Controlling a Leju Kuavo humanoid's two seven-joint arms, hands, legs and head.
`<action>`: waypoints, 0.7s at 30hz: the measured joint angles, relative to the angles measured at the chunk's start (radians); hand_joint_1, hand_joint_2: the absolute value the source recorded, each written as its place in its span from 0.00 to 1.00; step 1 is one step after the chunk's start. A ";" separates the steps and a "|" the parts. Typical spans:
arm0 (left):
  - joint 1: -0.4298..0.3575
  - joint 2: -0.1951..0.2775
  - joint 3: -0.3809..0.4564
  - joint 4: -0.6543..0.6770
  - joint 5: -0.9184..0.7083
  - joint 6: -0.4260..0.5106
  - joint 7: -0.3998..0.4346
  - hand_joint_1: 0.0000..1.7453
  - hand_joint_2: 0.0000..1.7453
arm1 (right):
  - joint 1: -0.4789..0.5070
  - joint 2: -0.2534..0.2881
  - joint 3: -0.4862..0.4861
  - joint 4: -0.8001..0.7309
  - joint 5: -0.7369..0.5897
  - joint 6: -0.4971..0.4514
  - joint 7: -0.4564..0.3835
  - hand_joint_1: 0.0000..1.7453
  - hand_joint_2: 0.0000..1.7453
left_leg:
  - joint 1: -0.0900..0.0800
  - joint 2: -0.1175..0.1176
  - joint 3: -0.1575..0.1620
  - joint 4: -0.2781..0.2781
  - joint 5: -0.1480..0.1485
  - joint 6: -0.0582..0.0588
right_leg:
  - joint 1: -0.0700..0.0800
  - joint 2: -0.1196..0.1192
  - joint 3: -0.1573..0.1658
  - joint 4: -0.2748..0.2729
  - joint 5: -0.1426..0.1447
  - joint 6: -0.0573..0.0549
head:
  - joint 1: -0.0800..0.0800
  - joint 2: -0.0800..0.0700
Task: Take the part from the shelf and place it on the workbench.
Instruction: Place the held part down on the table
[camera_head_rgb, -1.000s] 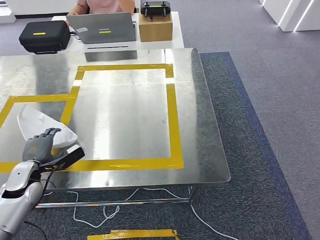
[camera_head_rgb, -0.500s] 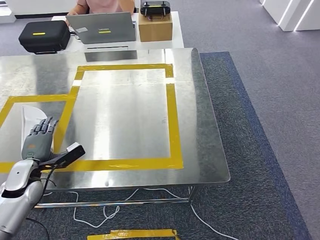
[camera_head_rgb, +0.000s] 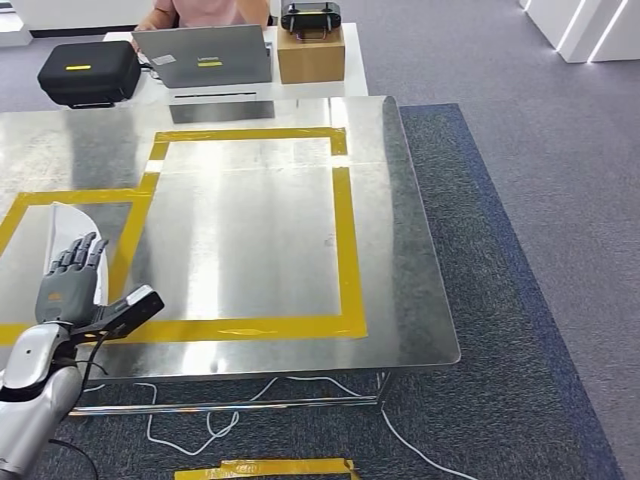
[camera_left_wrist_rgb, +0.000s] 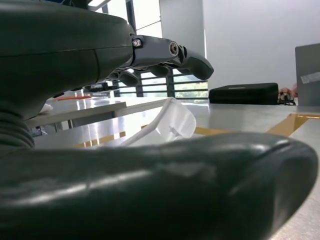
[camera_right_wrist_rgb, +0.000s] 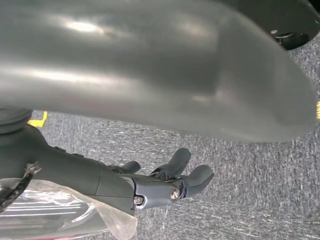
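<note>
Left hand (camera_head_rgb: 69, 285), fingers (camera_head_rgb: 79, 255) spread wide & empty, hovers over white part (camera_head_rgb: 62, 226) lying on steel table (camera_head_rgb: 392, 200); right hand (camera_right_wrist_rgb: 166, 182) fingers loosely curled, holding nothing.

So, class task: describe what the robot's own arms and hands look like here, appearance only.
The left arm is glossy silver with rounded shells, and thin black cables loop near the wrist. The left hand is dark grey with darker segmented fingers. The right hand has the same dark grey fingers, with small silver screws at the joints.
</note>
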 joint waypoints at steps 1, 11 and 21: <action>0.003 0.000 0.003 -0.002 0.002 0.000 0.000 0.00 0.00 | 0.000 0.000 0.000 0.000 0.000 0.000 0.002 0.00 0.00 | -0.001 0.000 0.000 0.002 -0.001 0.005 | -0.002 0.001 0.000 -0.002 0.001 0.003 | 0.000 0.000; 0.046 -0.005 0.019 -0.022 0.020 -0.013 0.002 0.00 0.00 | -0.008 -0.007 0.007 0.014 0.005 0.040 0.007 0.00 0.00 | 0.013 0.037 0.009 -0.040 0.034 0.024 | -0.007 -0.056 -0.110 0.250 -0.121 0.044 | 0.008 0.000; 0.070 -0.005 0.035 -0.032 0.027 -0.016 0.002 0.00 0.00 | -0.016 0.002 0.014 0.062 0.008 0.082 0.012 0.00 0.00 | 0.023 0.054 -0.048 0.034 0.002 -0.034 | -0.011 -0.052 -0.001 0.008 0.007 -0.009 | 0.002 0.000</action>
